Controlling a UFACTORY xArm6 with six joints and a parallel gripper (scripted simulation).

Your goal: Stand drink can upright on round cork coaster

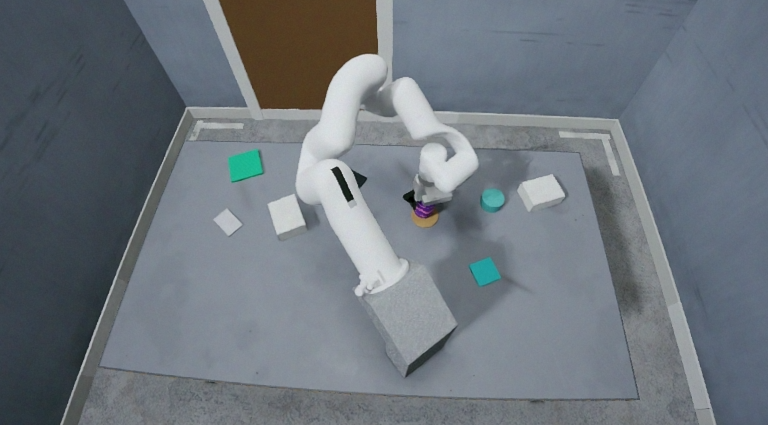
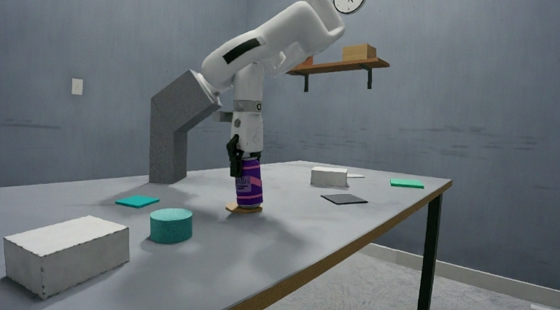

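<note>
Drink can (image 2: 249,183), purple with pink bands and a white label, stands upright on the round cork coaster (image 2: 243,208), which lies flat on the grey table top (image 2: 289,249). In the exterior view, nearest to us, we note a white rectangular block (image 2: 65,254), then a teal foam cylinder (image 2: 170,225) and a flat teal square pad (image 2: 137,200). At the can itself, we find the black-fingered gripper (image 2: 244,162) hanging straight down over the can's top with its fingers spread fully apart and gripping nothing; one dark finger (image 2: 235,162) lies alongside the can's upper wall, and we cannot tell whether it touches. Beyond the can we record a flat dark grey square pad (image 2: 343,198), a smaller white block (image 2: 329,176) and a green square pad (image 2: 407,183) near the far edge. From above, the can (image 1: 423,209) sits off-centre on the coaster (image 1: 424,220), towards the door.
</note>
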